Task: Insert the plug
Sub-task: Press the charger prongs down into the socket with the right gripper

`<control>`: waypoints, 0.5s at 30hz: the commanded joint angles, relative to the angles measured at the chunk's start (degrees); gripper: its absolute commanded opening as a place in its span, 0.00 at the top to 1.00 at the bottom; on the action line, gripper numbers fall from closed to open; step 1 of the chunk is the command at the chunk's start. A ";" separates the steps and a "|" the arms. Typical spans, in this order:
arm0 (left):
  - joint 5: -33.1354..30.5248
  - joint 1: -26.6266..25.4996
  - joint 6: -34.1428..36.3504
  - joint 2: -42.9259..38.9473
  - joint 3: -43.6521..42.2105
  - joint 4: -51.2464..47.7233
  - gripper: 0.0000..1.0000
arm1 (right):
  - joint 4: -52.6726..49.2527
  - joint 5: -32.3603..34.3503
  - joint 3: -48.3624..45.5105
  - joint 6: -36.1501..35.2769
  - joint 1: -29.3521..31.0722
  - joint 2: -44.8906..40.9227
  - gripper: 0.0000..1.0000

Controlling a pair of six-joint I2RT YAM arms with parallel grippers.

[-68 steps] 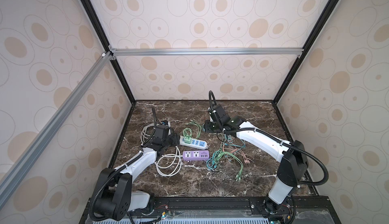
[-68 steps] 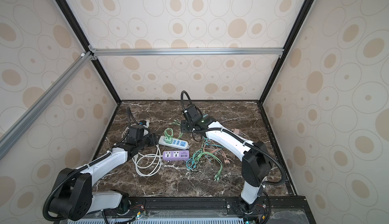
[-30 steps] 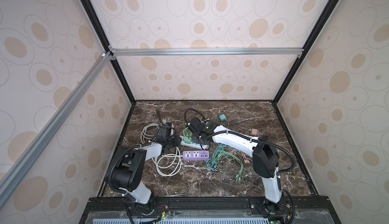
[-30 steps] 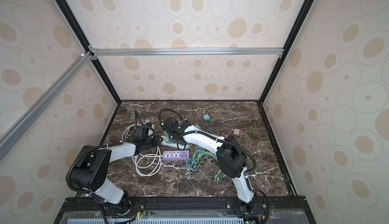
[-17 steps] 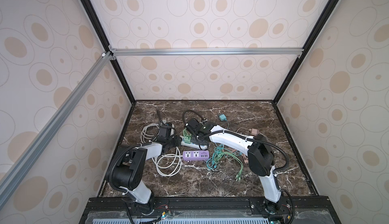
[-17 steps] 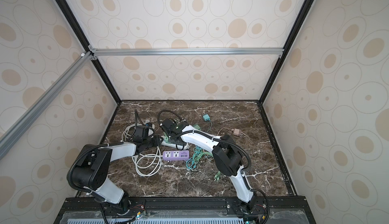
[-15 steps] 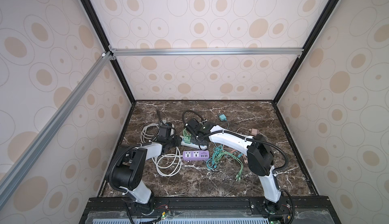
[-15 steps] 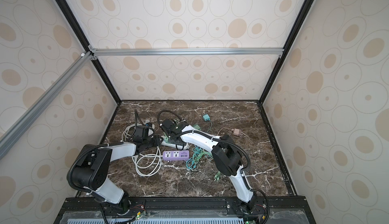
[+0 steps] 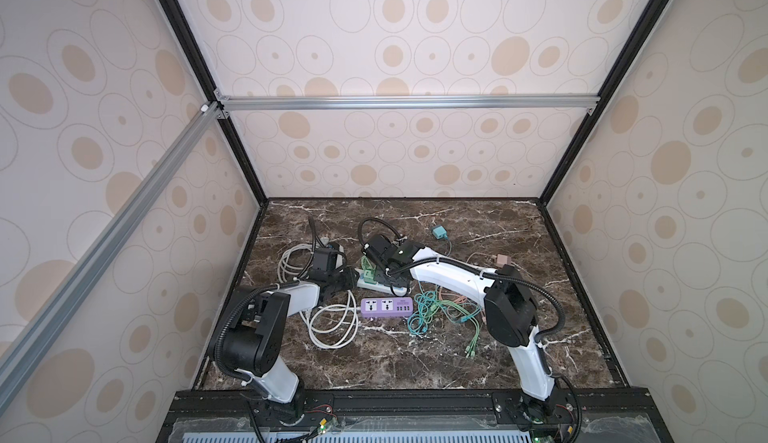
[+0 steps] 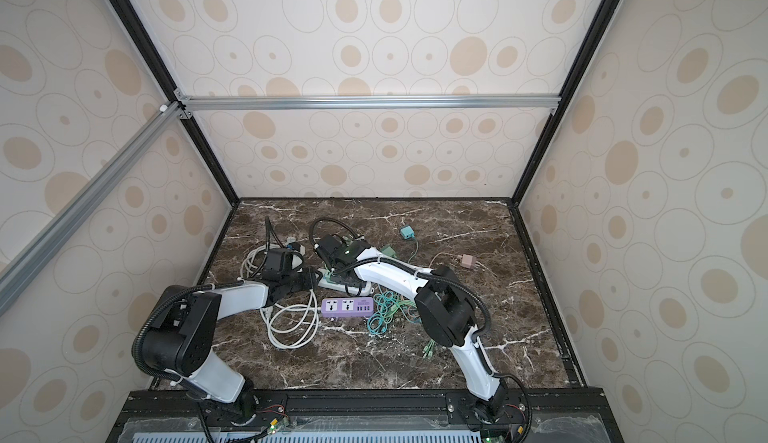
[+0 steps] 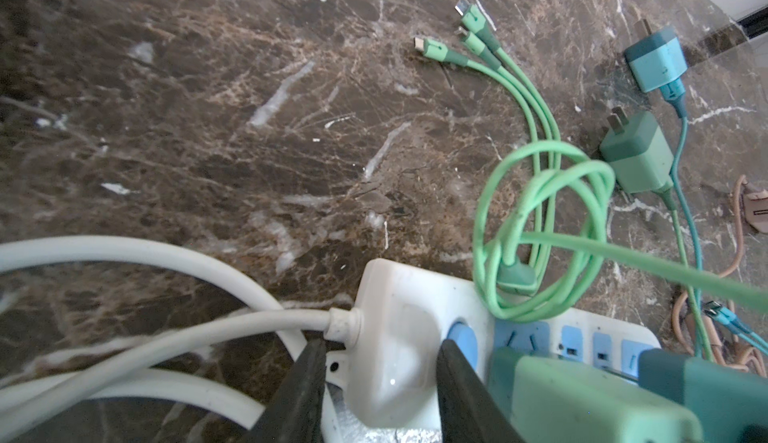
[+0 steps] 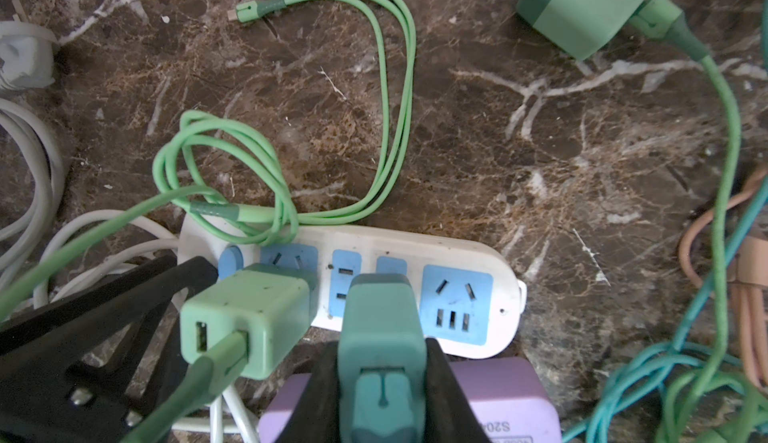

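Note:
A white power strip point(image 12: 415, 241) with blue sockets lies left of the table's middle in both top views point(image 9: 365, 286) point(image 10: 347, 283). My right gripper point(image 12: 382, 382) is shut on a dark teal plug point(image 12: 382, 328). It holds the plug upright over the strip's middle sockets, and the prongs are hidden under the plug. A light green charger point(image 12: 253, 316) sits in the socket beside it. My left gripper point(image 11: 382, 378) is shut on the strip's cord end point(image 11: 399, 295), one finger on each side. In a top view both grippers meet at the strip point(image 9: 347, 281) point(image 9: 376, 272).
A purple power strip point(image 9: 386, 307) lies just in front of the white one. White cable coils point(image 9: 332, 324) lie to the left, and green, teal and pink cables point(image 9: 440, 312) tangle to the right. Behind lie a teal charger point(image 9: 438, 233), a pink charger point(image 9: 503, 260) and another green charger point(image 12: 590, 0).
My right arm swung left from the back middle and came down over the white strip with the plug. My left gripper moved down to the strip's cord end. Both have stayed nearly still over the last half second.

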 commanded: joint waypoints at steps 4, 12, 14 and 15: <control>0.39 0.60 0.55 0.39 0.64 1.05 0.56 | -3.31 2.28 1.93 1.52 0.40 2.09 1.00; 0.74 0.79 0.46 0.26 0.59 1.23 0.56 | -4.80 2.83 1.88 1.96 0.38 1.75 1.00; 0.78 0.80 0.29 0.30 0.64 1.45 0.56 | -4.91 2.68 1.87 2.05 0.44 1.82 1.00; 0.92 0.89 0.26 0.30 0.61 1.55 0.56 | -4.97 2.62 1.86 2.20 0.37 1.98 1.00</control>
